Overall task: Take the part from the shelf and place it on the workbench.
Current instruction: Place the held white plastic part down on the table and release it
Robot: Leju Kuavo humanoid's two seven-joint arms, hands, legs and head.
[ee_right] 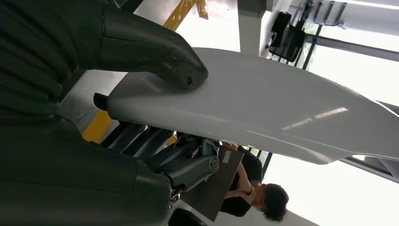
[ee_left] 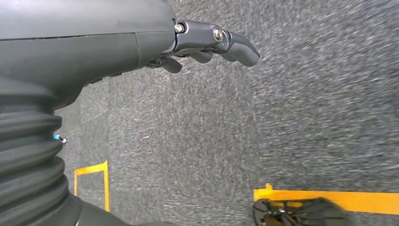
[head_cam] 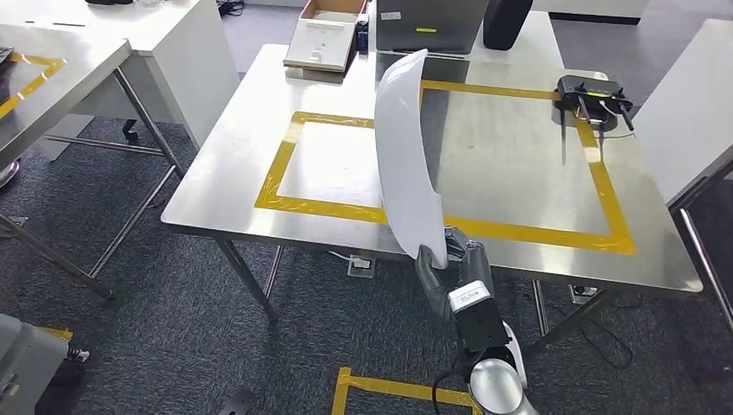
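Right hand point(head_cam: 451, 264), low in the head view at the bench's near edge, grips the bottom end of the part point(head_cam: 406, 156); in the right wrist view the thumb presses on the part's point(ee_right: 263, 113) white face and the dark fingers point(ee_right: 155, 146) curl under it. Held up on end, the part is a long, curved white panel that rises from the hand and leans over the bench point(head_cam: 346, 164), across the near strip of the yellow tape frame point(head_cam: 519, 232). It is in the air, not lying on the steel top. At the bench's far edge sit a grey case point(head_cam: 428, 26), an open cardboard box point(head_cam: 321, 35) and, to the right, a small black device point(head_cam: 590, 95). A person point(ee_right: 254, 193) is visible beyond the part in the right wrist view. Left hand point(ee_left: 207, 44) hangs over grey carpet point(ee_left: 282, 117), fingers loosely apart, holding nothing.
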